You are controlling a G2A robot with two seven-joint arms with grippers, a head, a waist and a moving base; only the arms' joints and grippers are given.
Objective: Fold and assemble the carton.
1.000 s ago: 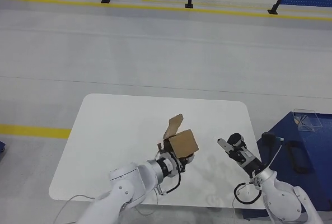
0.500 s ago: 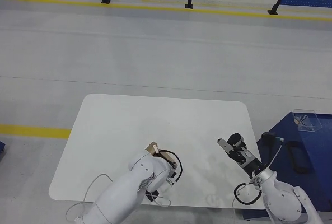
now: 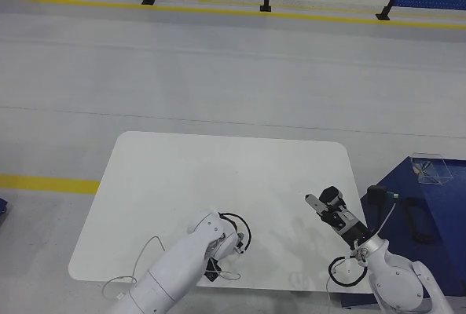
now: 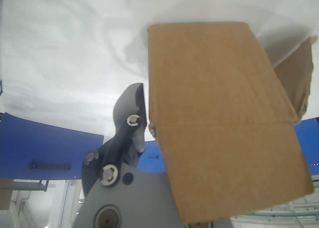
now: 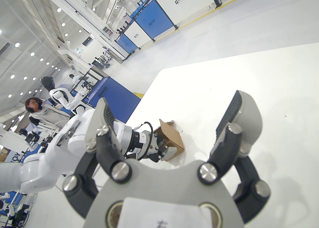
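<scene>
The carton hides one finger of the left gripper; from above, the left arm covers the carton

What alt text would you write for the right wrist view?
The open right gripper hangs above a white table. Beyond it, the left gripper holds a brown carton on the table.

A: carton colour?
B: Plain brown cardboard.
A: table?
B: Plain white.
A: right gripper?
B: Grey body, black linkages; pads black, ribbed.
A: floor?
B: Pale grey, one yellow stripe.
A: panels behind?
B: Blue, some white.
</scene>
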